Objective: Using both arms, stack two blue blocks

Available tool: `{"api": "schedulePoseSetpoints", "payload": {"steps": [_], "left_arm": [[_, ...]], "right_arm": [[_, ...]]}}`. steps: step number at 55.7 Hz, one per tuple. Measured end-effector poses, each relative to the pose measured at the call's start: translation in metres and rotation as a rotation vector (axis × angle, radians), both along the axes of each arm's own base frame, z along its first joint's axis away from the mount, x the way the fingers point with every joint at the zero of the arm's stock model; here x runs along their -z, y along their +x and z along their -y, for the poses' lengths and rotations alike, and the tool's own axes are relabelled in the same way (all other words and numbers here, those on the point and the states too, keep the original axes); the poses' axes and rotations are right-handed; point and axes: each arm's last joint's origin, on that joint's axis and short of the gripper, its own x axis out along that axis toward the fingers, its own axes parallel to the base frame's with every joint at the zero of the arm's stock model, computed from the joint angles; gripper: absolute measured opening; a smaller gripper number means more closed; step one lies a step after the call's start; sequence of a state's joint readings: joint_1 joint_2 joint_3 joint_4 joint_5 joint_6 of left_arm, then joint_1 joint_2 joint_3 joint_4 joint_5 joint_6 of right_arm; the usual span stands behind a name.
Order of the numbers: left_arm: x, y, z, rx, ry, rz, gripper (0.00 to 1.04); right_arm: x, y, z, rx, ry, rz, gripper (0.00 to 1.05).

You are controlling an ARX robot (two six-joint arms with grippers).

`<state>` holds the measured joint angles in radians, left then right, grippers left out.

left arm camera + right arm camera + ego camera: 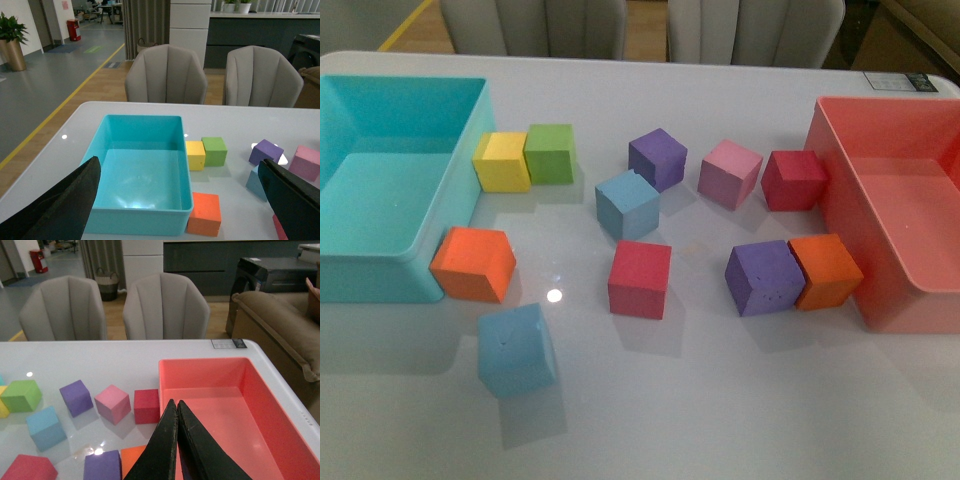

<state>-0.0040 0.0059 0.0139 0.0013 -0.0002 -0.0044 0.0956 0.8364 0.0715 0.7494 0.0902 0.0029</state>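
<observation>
1. Tabletop (pixel 720 410): white and glossy; we log it as carrying the bins and cubes below.
2. Turquoise bin (pixel 370 280): at 9 o'clock in the front view.
3. Coral bin (pixel 895 300): at 3 o'clock.
4. Chairs (pixel 535 25): two grey backs beyond the far edge, at 12 o'clock.
5. Left fingers (pixel 60 205): black and spread wide apart with nothing held. In the left wrist view we see the turquoise bin between them.
6. Right fingers (pixel 165 450): black, pressed together and gripping nothing. In the right wrist view they show against the coral bin's side wall.
7. Near blue block (pixel 516 350): alone at 7 o'clock, slightly turned, apart from all other cubes.
8. Far blue block (pixel 628 204): close to the tabletop's centre, at 1 o'clock from the near blue block and well apart from it. We count neither as stacked.
9. Other cubes:
   - yellow cube (pixel 501 162), touching the green cube (pixel 550 153), beside the turquoise bin;
   - left orange cube (pixel 473 264), at that bin's near corner;
   - far purple cube (pixel 658 158);
   - pink cube (pixel 730 173);
   - dark red cube (pixel 793 180), against the coral bin;
   - red cube (pixel 640 279), at centre;
   - near purple cube (pixel 764 278), touching the right orange cube (pixel 826 271).
</observation>
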Motion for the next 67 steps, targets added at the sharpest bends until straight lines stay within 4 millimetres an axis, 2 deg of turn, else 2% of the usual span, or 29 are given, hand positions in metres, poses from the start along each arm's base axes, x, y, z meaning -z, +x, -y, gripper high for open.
{"api": "schedulePoseSetpoints", "payload": {"steps": [8,36,67], "left_arm": [[0.0,0.0,0.0,0.0,0.0,0.0,0.96],[0.0,0.0,0.0,0.0,0.0,0.0,0.96],[0.0,0.0,0.0,0.0,0.0,0.0,0.96]], "right_arm": [[0.01,-0.01,0.011,0.0,0.002,-0.005,0.02],[0.0,-0.034,0.012,0.004,0.002,0.029,0.02],[0.0,-0.048,0.012,0.004,0.002,0.032,0.02]]}}
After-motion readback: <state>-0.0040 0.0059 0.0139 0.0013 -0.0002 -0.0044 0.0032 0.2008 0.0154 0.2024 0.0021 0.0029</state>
